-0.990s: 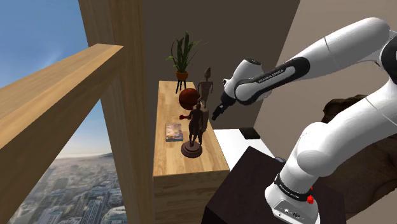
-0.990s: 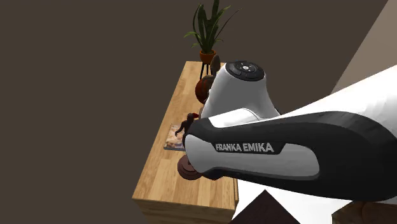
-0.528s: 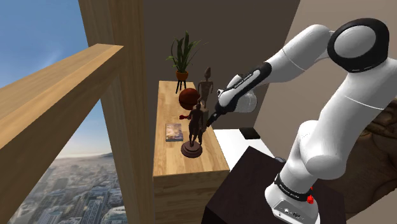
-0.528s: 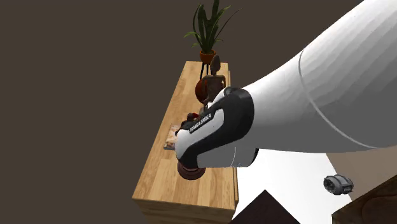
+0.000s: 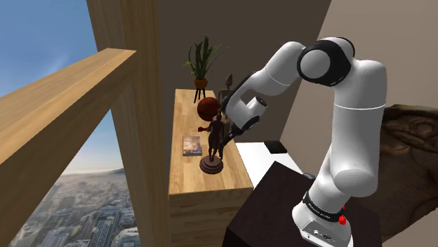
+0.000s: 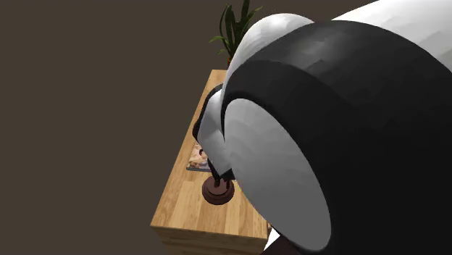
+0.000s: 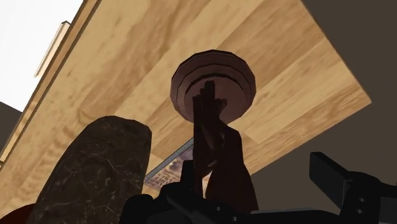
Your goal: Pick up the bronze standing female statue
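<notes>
Wrist view: my gripper [image 7: 257, 178] is unclenched, with the two black fingers [image 7: 327, 175] standing apart. The dark reddish-brown standing statue [image 7: 216, 149] rises between them, close beside one finger and well apart from the other, so I judge it straddled but not held. I am looking almost straight down its long axis. The figure runs away from my hand to its round base [image 7: 213, 83], which sits flat on the wooden counter [image 7: 127, 57], so the statue stands upright and its length lies along my line of approach. That is what the coming move turns on: the fingers already flank the upper body, so closing should need only a small sideways centring, and the lift should then go straight up along that axis. Just beside the fingers is a dark mottled rounded shape [image 7: 95, 172] that I cannot identify. A strip of the magazine [image 7: 168, 167] shows between it and the statue. In the shoulder view the statue is at the middle of the frame, near the counter's right edge. Behind it stand a round red-brown pot [image 5: 208, 109] and a taller, paler figure [image 5: 227, 85]. The potted plant [image 5: 201, 59] is at the far end, toward the upper middle. By my count there is one hand, one target statue, one other figure, one pot, one plant and one magazine.
</notes>
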{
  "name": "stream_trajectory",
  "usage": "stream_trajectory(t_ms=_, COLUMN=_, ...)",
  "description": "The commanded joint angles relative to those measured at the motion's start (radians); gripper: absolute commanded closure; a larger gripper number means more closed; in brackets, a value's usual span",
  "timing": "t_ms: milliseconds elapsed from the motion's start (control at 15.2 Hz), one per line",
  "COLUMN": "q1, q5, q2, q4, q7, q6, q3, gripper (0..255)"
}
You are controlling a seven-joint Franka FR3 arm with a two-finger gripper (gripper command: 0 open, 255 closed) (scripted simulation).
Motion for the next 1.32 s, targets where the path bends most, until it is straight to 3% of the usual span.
stream_trajectory(t_ms=0, q1=-0.052, q5=0.162, q2=0.096, q4=0.086, q7=-0.17, q6=-0.027, q3=0.026, gripper=0)
stream_trajectory(t_ms=264, q1=-0.088, q5=0.33, q2=0.264, q4=0.236, q7=-0.335, q6=-0.083, q3=0.026, gripper=0)
stream_trajectory(t_ms=792, q1=-0.089, q5=0.474, q2=0.394, q4=0.325, q7=-0.46, q6=-0.122, q3=0.016, gripper=0)
stream_trajectory(t_ms=924, q1=-0.088, q5=0.483, q2=0.402, q4=0.33, q7=-0.468, q6=-0.124, q3=0.015, gripper=0)
stream_trajectory(t_ms=990, q1=-0.088, q5=0.486, q2=0.401, q4=0.328, q7=-0.471, q6=-0.125, q3=0.014, gripper=255)
stream_trajectory(t_ms=1254, q1=-0.088, q5=0.486, q2=0.401, q4=0.328, q7=-0.472, q6=-0.126, q3=0.014, gripper=255)
